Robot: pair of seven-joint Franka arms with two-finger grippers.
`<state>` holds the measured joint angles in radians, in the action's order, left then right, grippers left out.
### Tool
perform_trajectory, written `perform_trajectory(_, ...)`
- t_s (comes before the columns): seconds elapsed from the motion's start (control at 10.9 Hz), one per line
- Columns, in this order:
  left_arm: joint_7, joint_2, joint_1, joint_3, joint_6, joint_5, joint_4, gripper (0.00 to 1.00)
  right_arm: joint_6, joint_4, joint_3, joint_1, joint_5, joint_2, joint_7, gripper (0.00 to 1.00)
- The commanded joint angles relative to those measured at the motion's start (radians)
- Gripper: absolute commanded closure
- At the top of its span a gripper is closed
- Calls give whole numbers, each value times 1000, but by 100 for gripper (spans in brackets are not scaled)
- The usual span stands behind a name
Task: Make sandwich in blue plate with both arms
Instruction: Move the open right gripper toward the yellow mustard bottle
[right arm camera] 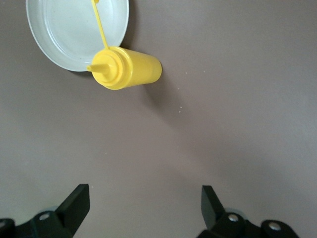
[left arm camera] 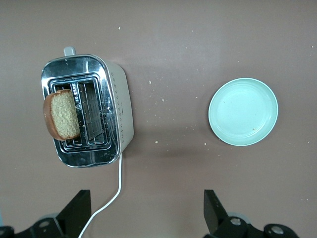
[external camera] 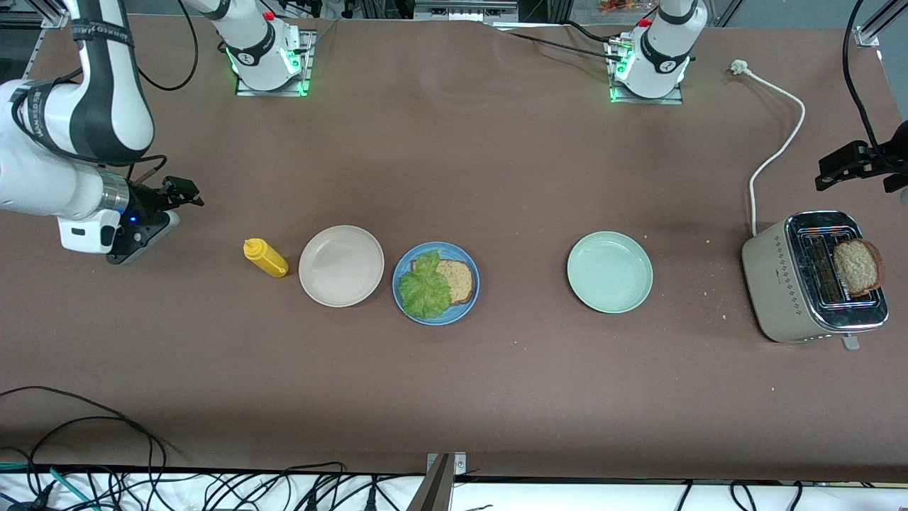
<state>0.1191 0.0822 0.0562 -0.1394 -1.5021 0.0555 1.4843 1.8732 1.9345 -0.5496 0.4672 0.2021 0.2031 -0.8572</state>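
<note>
Waiting for top slice (external camera: 857,267) in toaster (external camera: 809,280), frame right | blue plate (external camera: 435,283): bread, lettuce (external camera: 424,287) ready | left gripper (left arm camera: 146,210) open above | right gripper (right arm camera: 143,206) open, moving

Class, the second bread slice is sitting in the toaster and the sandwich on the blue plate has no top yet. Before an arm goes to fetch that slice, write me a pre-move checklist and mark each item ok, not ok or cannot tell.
1. Left gripper open and holding nothing: ok.
2. Right gripper open, moving over bare table near the yellow bottle: ok.
3. Second bread slice stands out of the toaster slot, within grasp: ok.
4. Lettuce leaf lies on the bottom slice in the blue plate: ok.
5. Sandwich complete: not ok, top slice missing.
6. Toaster cool enough: cannot tell.
</note>
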Motion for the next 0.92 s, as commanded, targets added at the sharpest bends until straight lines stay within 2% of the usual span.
perform_trajectory(0.0, 17, 11, -1, 4, 8, -23, -27, 0, 40, 15, -10, -93, 213, 91, -352, 0)
perform_trajectory(0.09, 17, 11, -1, 4, 8, -23, -29, 0, 49, 14, -9, -120, 280, 131, -472, 0)
perform_trajectory(0.37, 16, 11, 1, 4, 6, -23, -29, 0, 35, 11, -9, -189, 589, 266, -878, 0)
perform_trajectory(0.64, 19, 11, 1, 4, 6, -23, -29, 0, -26, 11, -6, -211, 727, 305, -1109, 0)
perform_trajectory(0.82, 19, 13, 1, 4, 6, -23, -29, 0, -122, 9, -4, -209, 821, 331, -1216, 0)
